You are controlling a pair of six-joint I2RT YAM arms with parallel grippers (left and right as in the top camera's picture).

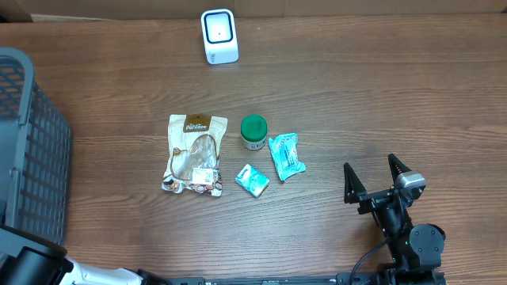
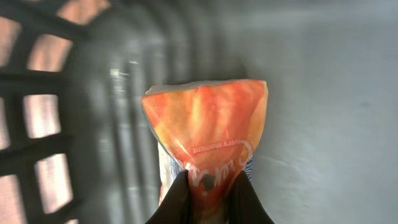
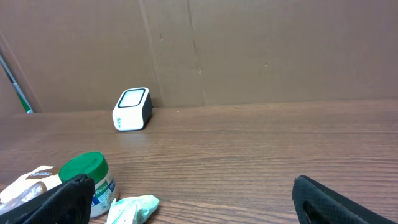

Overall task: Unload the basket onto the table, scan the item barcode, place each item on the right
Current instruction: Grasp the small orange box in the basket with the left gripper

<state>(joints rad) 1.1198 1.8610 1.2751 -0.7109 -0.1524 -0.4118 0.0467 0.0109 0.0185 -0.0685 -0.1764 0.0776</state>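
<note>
Inside the grey mesh basket [image 2: 37, 124], the left tool [image 2: 210, 186] pinches a glossy orange pouch [image 2: 208, 124]; the right tool [image 1: 368, 161] gapes wide.

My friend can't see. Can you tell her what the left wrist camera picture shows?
The left gripper has its jaws shut on the lower edge of an orange packet with white writing. Around it are the walls of a gray basket, latticed on the left.

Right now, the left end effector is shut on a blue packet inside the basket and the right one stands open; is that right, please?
The packet is orange, not blue: the left wrist view shows the left end effector shut on it inside the basket. The right end effector stands open.
</note>
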